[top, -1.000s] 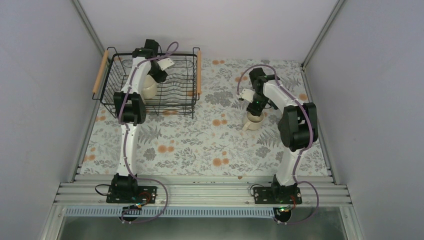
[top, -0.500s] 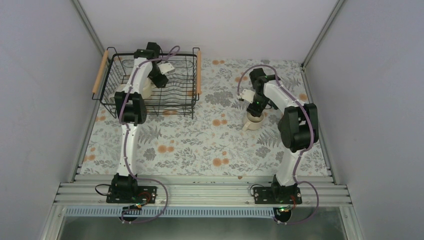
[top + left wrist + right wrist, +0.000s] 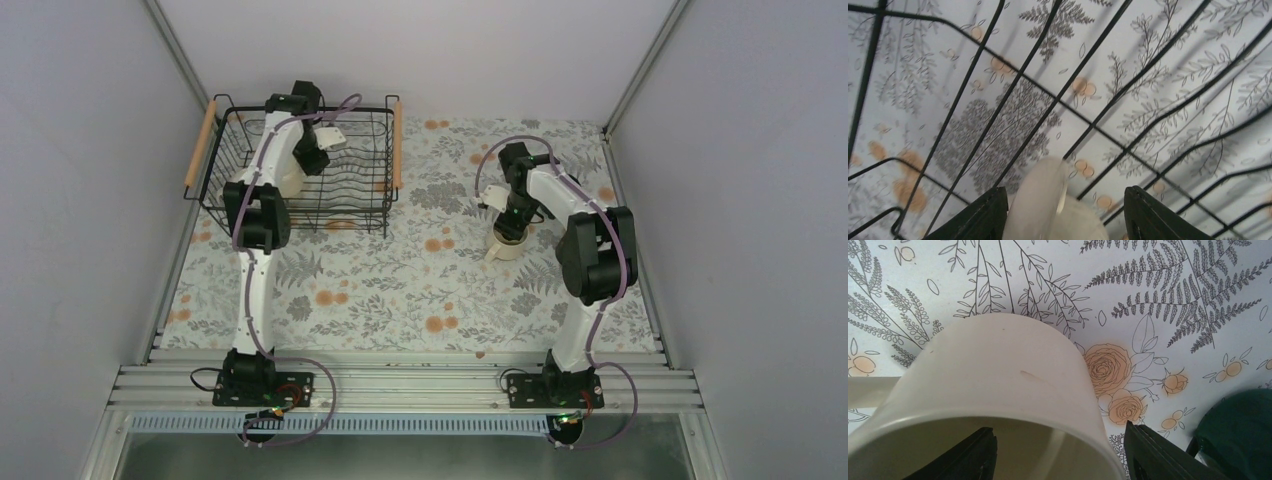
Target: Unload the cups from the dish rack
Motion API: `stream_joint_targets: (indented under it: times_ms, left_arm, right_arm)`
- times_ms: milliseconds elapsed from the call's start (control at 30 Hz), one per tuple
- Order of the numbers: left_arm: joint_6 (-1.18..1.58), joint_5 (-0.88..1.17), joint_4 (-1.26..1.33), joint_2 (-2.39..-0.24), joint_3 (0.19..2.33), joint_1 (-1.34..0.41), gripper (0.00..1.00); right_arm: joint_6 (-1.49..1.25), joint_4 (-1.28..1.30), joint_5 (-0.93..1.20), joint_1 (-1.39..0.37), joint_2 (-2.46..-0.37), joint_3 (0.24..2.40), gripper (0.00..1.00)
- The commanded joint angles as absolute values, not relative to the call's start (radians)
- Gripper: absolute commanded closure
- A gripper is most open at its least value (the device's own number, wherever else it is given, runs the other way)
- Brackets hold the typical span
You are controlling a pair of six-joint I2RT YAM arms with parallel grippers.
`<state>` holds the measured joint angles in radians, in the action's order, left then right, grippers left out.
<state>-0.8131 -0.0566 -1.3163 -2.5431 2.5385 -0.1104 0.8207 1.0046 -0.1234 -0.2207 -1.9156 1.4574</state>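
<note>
The black wire dish rack (image 3: pixel 372 205) with wooden handles stands at the back left. One beige mug (image 3: pixel 291 181) sits inside it. My left gripper (image 3: pixel 306 160) reaches down into the rack, jaws wide open. The mug's handle (image 3: pixel 1040 200) lies between the fingers, close to the left finger (image 3: pixel 979 217). A wide cream mug (image 3: pixel 510 246) stands upright on the table at the right. My right gripper (image 3: pixel 511 222) is open over its rim (image 3: pixel 998 365), one finger (image 3: pixel 965 457) inside and one finger (image 3: pixel 1158 455) outside. A dark green mug (image 3: pixel 1240 432) stands just beside it. The other mugs are out of view.
A floral cloth (image 3: pixel 400 290) covers the table. Grey walls close in on the left, back and right. The rack's wire floor (image 3: pixel 1083 75) runs under my left gripper. A metal rail (image 3: pixel 400 385) runs along the near edge.
My left gripper has shifted slightly left inside the rack, nearer the beige mug. My right gripper has dropped a little over the cream mug. The mugs stay put.
</note>
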Motion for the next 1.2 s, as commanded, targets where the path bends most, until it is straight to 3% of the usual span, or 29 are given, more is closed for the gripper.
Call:
stream_joint_targets:
  times_ms: [0,67,533,733,967,1167]
  left_arm:
    - [-0.869,-0.152,-1.358,-2.47,2.496,-0.101,0.43]
    - [-0.886,-0.176,-1.357,-2.465,2.483,-0.101,0.46]
    - [-0.884,-0.26,-1.358,-2.528,2.487,-0.104,0.96]
    - [-0.881,-0.214,-1.358,-2.486,2.556,-0.13,0.98]
    - [-0.848,-0.13,-1.329,-2.385,2.696,-0.213,0.98]
    - [-0.767,0.057,-1.169,-2.173,2.613,-0.275,0.98]
  right_arm:
    - [0.819,0.994,-0.103,-0.216,-1.89,1.442,0.34]
    - [0.819,0.99,-0.101,-0.217,-1.892,1.438,0.34]
    - [0.82,0.985,-0.082,-0.216,-1.879,1.421,0.37]
    - [0.813,0.996,-0.047,-0.217,-1.843,1.441,0.35]
    - [0.822,1.079,0.048,-0.219,-1.787,1.496,0.23]
    - [0.847,1.16,0.29,-0.229,-1.725,1.6,0.05]
